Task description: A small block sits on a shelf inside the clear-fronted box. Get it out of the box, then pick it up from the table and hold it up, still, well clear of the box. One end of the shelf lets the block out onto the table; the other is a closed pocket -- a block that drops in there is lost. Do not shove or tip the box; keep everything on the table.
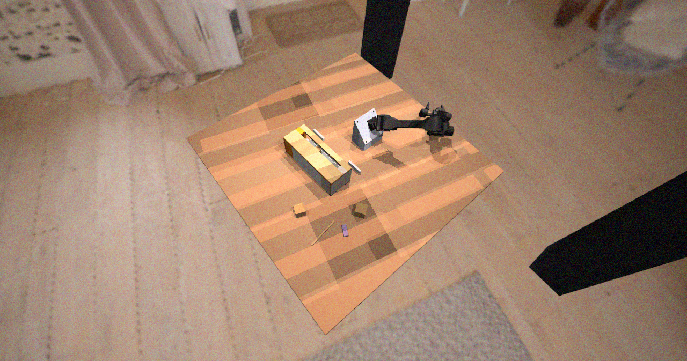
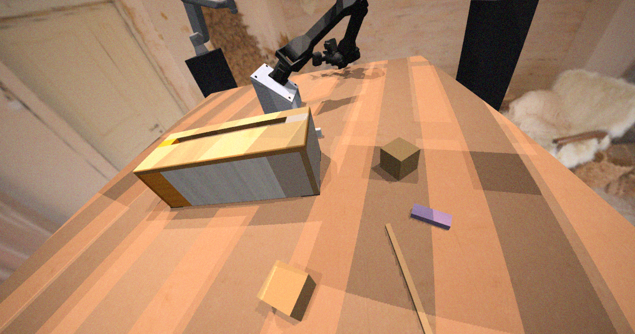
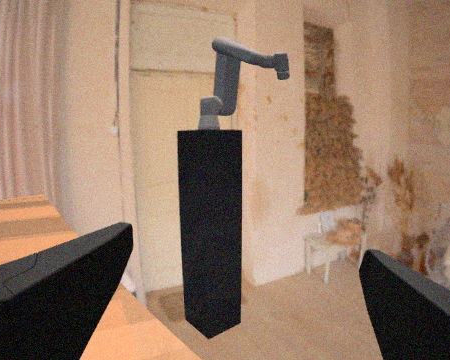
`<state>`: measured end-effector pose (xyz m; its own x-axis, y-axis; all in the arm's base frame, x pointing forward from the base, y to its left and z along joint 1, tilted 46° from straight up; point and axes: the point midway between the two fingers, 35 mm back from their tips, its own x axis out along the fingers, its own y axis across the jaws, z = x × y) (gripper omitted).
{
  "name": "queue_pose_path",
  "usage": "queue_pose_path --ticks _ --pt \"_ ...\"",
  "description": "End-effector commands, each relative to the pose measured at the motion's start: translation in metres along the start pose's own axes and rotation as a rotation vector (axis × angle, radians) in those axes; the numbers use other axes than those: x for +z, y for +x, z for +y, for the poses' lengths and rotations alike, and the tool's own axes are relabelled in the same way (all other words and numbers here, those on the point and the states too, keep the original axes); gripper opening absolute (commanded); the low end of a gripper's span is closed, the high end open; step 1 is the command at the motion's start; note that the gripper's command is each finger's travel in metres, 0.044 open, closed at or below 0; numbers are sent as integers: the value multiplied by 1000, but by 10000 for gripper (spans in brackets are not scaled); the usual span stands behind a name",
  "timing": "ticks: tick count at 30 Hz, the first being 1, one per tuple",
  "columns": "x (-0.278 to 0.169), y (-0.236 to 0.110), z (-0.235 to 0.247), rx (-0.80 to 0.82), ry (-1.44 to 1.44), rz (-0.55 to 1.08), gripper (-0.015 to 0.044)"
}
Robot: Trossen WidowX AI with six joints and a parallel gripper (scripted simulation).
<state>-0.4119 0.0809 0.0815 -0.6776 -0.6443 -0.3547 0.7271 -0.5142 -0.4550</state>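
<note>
The gripper hangs wide apart and empty near the table's far edge, facing away from the box. No step seems begun; next, the arm likely must turn toward the box.

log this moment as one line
tool open, empty | arm away from box | stick untouched

Your wooden table carries the long box, two cubes, a purple tile, and seemingly a thin stick.
</note>
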Motion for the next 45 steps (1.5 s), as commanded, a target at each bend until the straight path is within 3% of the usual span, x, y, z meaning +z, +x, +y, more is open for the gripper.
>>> queue_pose_path --ticks 1,7,11,30,45 --pt "0 -1 -1 -2 0 1 400" --pt "-17 -35 -25 -102 -27 53 400" --pt "5 -54 -51 -175 -148 72 400" --pt "14 -202 -104 -587 201 217 400" --pt "35 -369 -101 -1079 480 297 400"
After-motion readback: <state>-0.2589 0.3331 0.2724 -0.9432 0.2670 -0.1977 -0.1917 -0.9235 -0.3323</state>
